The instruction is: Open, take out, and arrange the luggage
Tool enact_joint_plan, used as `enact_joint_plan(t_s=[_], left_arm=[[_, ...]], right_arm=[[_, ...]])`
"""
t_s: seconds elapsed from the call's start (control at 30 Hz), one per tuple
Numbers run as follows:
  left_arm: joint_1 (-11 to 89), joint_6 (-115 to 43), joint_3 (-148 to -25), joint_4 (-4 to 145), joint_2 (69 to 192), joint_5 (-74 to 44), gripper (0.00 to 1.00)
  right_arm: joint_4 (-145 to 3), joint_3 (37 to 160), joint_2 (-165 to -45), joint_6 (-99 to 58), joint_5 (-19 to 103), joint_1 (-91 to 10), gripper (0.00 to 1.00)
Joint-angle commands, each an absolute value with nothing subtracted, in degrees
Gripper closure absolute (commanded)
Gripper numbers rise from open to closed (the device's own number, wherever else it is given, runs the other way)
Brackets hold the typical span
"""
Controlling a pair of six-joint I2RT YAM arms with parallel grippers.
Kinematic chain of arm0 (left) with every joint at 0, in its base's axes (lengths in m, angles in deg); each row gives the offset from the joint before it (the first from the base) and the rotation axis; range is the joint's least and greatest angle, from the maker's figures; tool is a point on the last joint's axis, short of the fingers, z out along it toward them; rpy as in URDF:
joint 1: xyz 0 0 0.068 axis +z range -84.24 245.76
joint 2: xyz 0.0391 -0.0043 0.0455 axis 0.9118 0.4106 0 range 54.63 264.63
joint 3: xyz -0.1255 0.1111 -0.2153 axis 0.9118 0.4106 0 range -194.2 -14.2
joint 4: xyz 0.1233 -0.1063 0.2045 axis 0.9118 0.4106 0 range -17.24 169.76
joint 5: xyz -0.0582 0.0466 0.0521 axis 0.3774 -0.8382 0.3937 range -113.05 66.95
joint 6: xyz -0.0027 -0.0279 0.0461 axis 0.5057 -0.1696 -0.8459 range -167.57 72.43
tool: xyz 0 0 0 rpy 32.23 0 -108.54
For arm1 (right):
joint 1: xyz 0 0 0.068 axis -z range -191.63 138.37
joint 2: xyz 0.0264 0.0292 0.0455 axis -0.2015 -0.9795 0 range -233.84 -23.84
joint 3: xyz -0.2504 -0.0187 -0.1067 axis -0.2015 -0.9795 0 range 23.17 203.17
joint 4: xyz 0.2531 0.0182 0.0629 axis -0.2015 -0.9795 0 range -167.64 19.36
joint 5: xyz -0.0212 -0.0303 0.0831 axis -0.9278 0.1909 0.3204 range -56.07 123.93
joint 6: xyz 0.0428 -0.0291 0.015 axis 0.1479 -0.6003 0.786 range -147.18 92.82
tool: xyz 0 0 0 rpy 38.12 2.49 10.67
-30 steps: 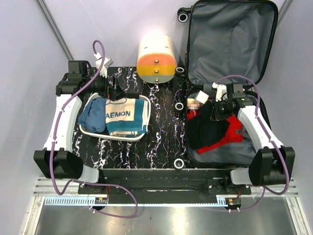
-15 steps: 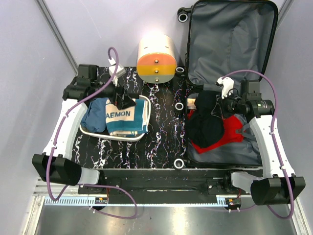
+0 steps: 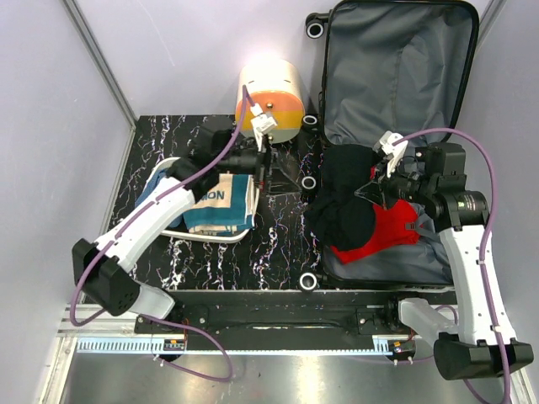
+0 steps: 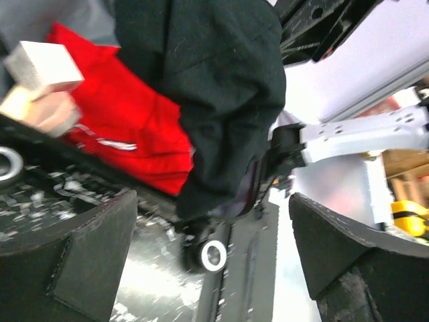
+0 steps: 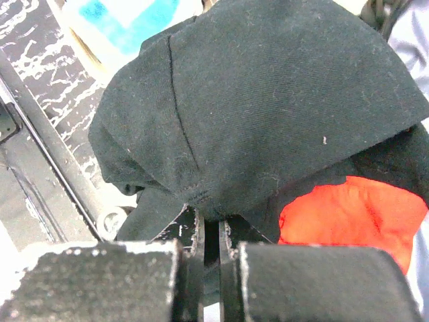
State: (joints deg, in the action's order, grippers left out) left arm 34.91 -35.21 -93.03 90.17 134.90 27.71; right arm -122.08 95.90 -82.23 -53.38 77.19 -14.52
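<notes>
The luggage (image 3: 396,67) lies open at the right, with its grey-lined lid standing up at the back. My right gripper (image 3: 371,190) is shut on a black garment (image 3: 345,210) and holds it bunched up over the lower half's left edge. In the right wrist view the fingers (image 5: 211,228) pinch the black cloth (image 5: 268,100). A red garment (image 3: 394,231) lies under it, and it also shows in the right wrist view (image 5: 355,215). My left gripper (image 3: 268,172) is open and empty above the table, facing the luggage. Its view shows the black garment (image 4: 214,100), the red garment (image 4: 127,127) and a wheel (image 4: 212,255).
A white tray (image 3: 202,233) holding folded blue and white clothes sits on the table's left part. A cream-and-orange cylindrical box (image 3: 271,101) stands at the back middle, just behind my left gripper. A small white packet (image 4: 47,67) lies in the luggage by the red garment.
My left arm has swung from the tray rightward to the table's middle. My right gripper has raised the black garment and carried it left, off the red one.
</notes>
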Motion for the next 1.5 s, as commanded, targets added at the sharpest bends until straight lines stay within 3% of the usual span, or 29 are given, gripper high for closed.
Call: enact_joint_plan(t_s=[0.0,0.23,0.5,0.6,0.63,0.73,0.77,0.8,0.87,0.9,0.97,1.0,1.17,1.33,1.47], left_arm=[[31.7,-12.2,-92.6,69.6,138.6,29.9,0.01],[28.7,1.5,-92.1,54.9,142.4,33.2,0.01],[27.7,0.2,-91.7,56.8,142.9,32.4,0.01],[27.7,0.0,-92.5,57.8,143.0,33.9,0.40],[28.2,-1.8,-92.6,59.0,142.3,34.0,0.64],[30.7,-4.6,-91.8,64.4,140.9,34.4,0.84],[31.6,-4.7,-90.3,64.9,139.8,35.9,1.00],[32.6,-4.8,-89.5,66.2,138.9,36.7,1.00],[36.7,-6.0,-87.4,70.4,136.7,39.1,1.00],[38.1,-10.3,-87.0,72.6,135.9,39.6,1.00],[41.9,-19.0,-87.2,86.2,133.1,38.6,1.00],[43.2,-26.9,-87.6,90.5,132.4,37.8,1.00],[59.7,-35.6,-81.6,99.6,129.0,34.5,1.00],[72.1,-54.4,-82.8,113.3,135.8,31.1,1.00],[81.6,-51.6,-80.0,104.9,136.7,30.9,1.00]], right_arm=[[-112.5,97.3,-80.6,-53.9,82.3,-17.0,1.00],[-108.0,97.0,-82.0,-53.3,79.1,-24.5,1.00],[-103.7,95.7,-83.0,-54.2,78.6,-30.0,1.00],[-102.6,95.2,-83.4,-56.0,77.3,-32.2,1.00],[-101.7,95.1,-83.6,-56.4,76.8,-32.9,1.00],[-99.8,95.2,-84.2,-55.5,76.2,-33.8,1.00],[-99.2,95.1,-84.4,-55.0,75.9,-33.9,1.00],[-98.8,95.0,-84.5,-54.4,75.2,-34.0,0.79],[-98.2,95.1,-85.0,-52.8,74.4,-34.0,0.50],[-98.0,95.2,-85.2,-52.1,72.8,-34.0,0.22],[-97.3,95.0,-85.4,-49.5,70.7,-34.0,0.01],[-97.2,94.9,-85.5,-48.9,68.8,-34.0,0.00],[-97.4,94.4,-85.5,-47.4,67.6,-34.0,0.00],[-98.1,94.7,-86.5,-47.6,67.0,-34.0,0.00],[-98.9,95.8,-87.4,-47.7,67.4,-34.0,0.00]])
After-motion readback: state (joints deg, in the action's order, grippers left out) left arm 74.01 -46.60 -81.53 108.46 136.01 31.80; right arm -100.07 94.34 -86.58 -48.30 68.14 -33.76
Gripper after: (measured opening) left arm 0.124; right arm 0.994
